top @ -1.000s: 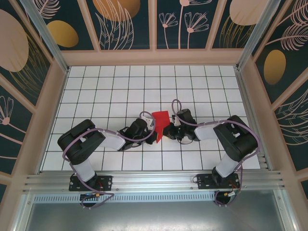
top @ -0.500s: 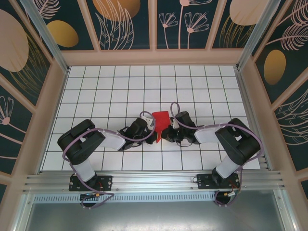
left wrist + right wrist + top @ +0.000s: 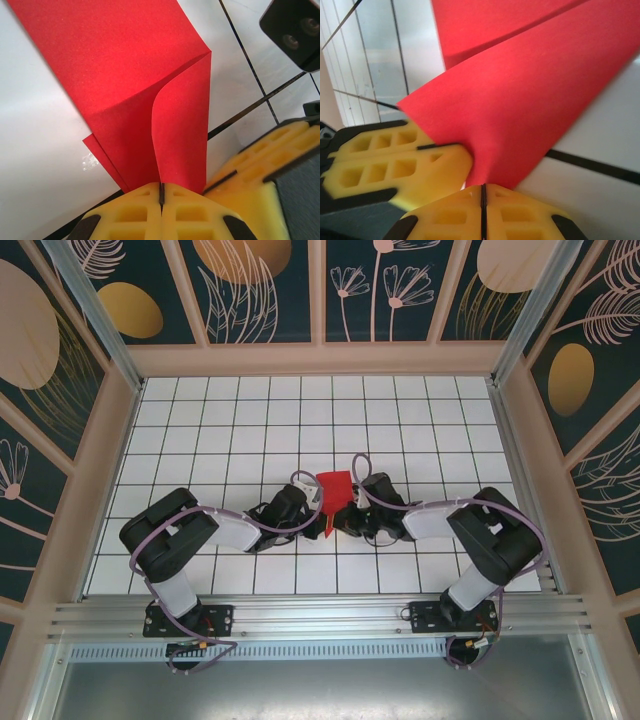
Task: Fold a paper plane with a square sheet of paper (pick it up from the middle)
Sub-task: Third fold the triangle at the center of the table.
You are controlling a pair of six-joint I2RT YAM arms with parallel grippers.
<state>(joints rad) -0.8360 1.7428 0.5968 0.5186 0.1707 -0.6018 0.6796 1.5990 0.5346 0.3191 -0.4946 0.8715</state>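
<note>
The red paper (image 3: 335, 484) sat near the middle of the table (image 3: 200, 420), a little closer to the near edge than to the far edge. It was partly folded, and one flap curled up. The left gripper (image 3: 161, 187) was squeezed tight on the paper's near end. The right gripper (image 3: 483, 189) was slightly open at the same end, just beside the left one.

Paper (image 3: 125, 75) red; L hand (image 3: 161, 187), R hand (image 3: 483, 189) yellow; table (image 3: 200, 420) white w/ black grid.
</note>
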